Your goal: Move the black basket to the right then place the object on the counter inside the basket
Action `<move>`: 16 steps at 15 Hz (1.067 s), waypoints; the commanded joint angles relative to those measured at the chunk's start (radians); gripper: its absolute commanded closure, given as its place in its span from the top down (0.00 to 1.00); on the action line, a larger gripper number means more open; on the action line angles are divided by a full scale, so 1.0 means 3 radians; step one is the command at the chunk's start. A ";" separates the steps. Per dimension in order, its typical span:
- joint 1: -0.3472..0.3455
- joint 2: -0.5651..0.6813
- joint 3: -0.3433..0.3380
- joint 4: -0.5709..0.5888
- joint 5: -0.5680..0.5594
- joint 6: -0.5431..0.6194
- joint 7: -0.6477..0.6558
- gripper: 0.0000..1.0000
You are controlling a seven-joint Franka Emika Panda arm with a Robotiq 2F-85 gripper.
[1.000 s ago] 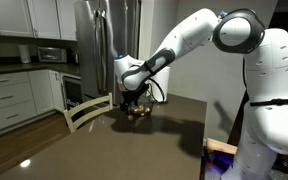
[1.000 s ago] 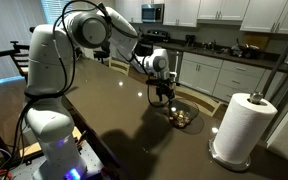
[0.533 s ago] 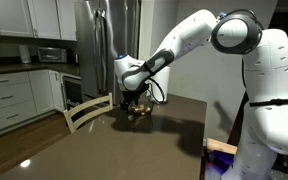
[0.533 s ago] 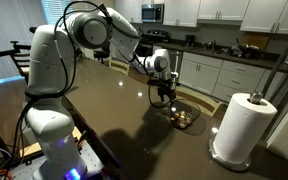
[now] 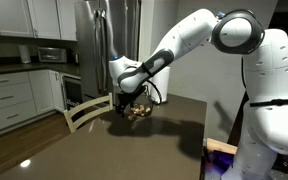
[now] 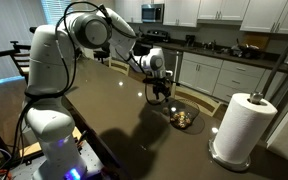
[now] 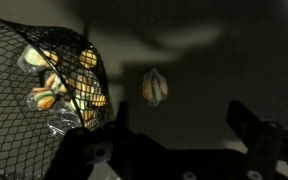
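Observation:
The black basket point(image 7: 39, 85) is a dark wire-mesh bowl holding several wrapped sweets; it fills the left of the wrist view. It also shows in both exterior views point(image 5: 141, 112) point(image 6: 183, 117) on the dark brown counter point(image 5: 134, 150) point(image 6: 114, 110). A small wrapped, yellowish object point(image 7: 154, 87) lies on the counter just beside the basket. My gripper point(image 7: 179, 105) is open and empty, hovering above the counter with the object lying between and beyond its fingers. It hangs just beside the basket in both exterior views point(image 5: 127, 102) point(image 6: 160, 91).
A white paper towel roll point(image 6: 242, 125) stands on the counter near the basket. A wooden chair back point(image 5: 87, 110) rises at the counter's far edge. A steel fridge point(image 5: 99, 45) and white cabinets point(image 5: 14, 95) stand behind.
My gripper has shifted slightly sideways away from the basket, staying open. The basket has not moved.

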 commanded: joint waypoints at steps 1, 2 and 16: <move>0.0006 0.0022 0.0073 -0.0011 0.0004 -0.0063 -0.0031 1.00; -0.0003 0.0051 0.0086 0.0002 0.0036 -0.0083 -0.0055 1.00; -0.0137 0.0315 0.0024 0.0180 0.0100 -0.0235 -0.0125 1.00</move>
